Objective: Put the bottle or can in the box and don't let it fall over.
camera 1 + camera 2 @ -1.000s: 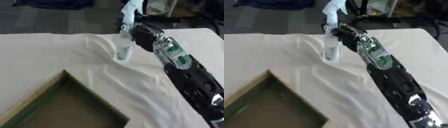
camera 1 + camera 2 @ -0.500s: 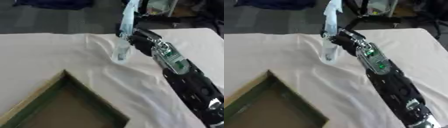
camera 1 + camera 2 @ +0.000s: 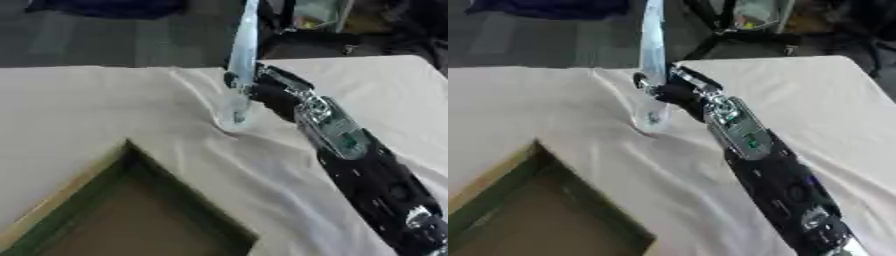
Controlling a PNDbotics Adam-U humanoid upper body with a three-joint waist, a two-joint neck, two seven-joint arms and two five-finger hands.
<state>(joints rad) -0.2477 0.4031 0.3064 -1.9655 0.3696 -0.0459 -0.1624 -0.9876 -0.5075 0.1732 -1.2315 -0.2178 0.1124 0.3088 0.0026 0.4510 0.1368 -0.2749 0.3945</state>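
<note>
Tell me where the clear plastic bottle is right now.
The clear plastic bottle stands tilted at the table's far middle on the rumpled white cloth, held by the right hand, beyond the green-rimmed box.

This looks like a lab or test room set up for robot trials. The table (image 3: 105, 110) is draped in a creased pale cloth (image 3: 815, 110) that runs to its far edge. Past that edge lies grey floor (image 3: 105, 40), where a black stand with splayed legs (image 3: 710, 35) rises near the far right corner. A dark blue bundle (image 3: 105, 6) lies on the floor toward the far left.
</note>
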